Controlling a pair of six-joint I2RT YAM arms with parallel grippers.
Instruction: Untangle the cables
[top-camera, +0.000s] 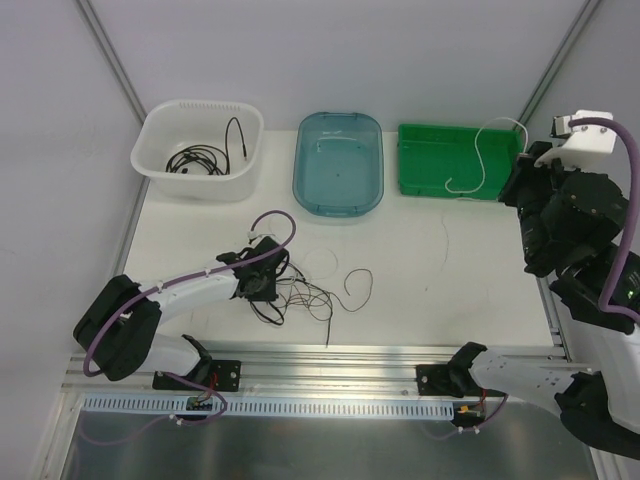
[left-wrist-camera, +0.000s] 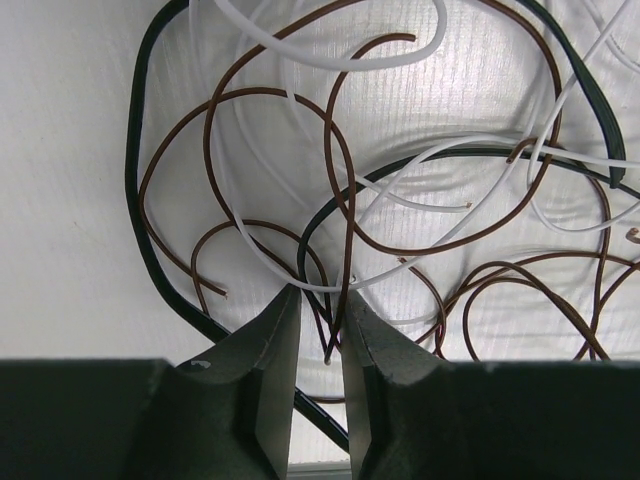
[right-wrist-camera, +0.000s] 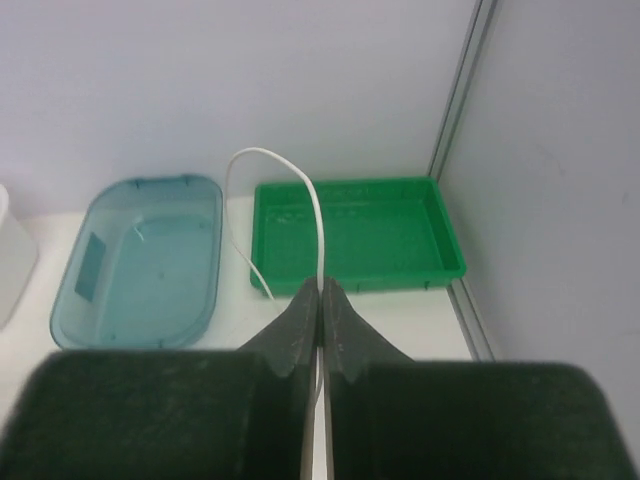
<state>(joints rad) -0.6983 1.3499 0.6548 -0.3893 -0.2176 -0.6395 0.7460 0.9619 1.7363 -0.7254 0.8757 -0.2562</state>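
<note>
Right pincer (right-wrist-camera: 321, 290) clamping thin white cable (right-wrist-camera: 318, 215) over green rectangular plastic tray (right-wrist-camera: 380, 235), far right; best lowering fully before releasing. Left pincer (left-wrist-camera: 322, 305) narrowly apart, straddling thin brown wire (left-wrist-camera: 349, 230) in near-left tangle (top-camera: 305, 290).

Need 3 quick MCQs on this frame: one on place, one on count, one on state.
1. Where does the coiled black cable lie?
A) green tray
B) white basket
C) blue bin

2. How many containers show in the top view?
A) two
B) three
C) four

3. The right gripper is:
A) wide open
B) shut on nothing
C) shut on a white cable

Answers:
1 B: the black cable is coiled inside the white basket.
2 B: only the white basket, blue bin and green tray are there.
3 C: in the right wrist view the fingers meet, with the white cable running up from between them.
</note>
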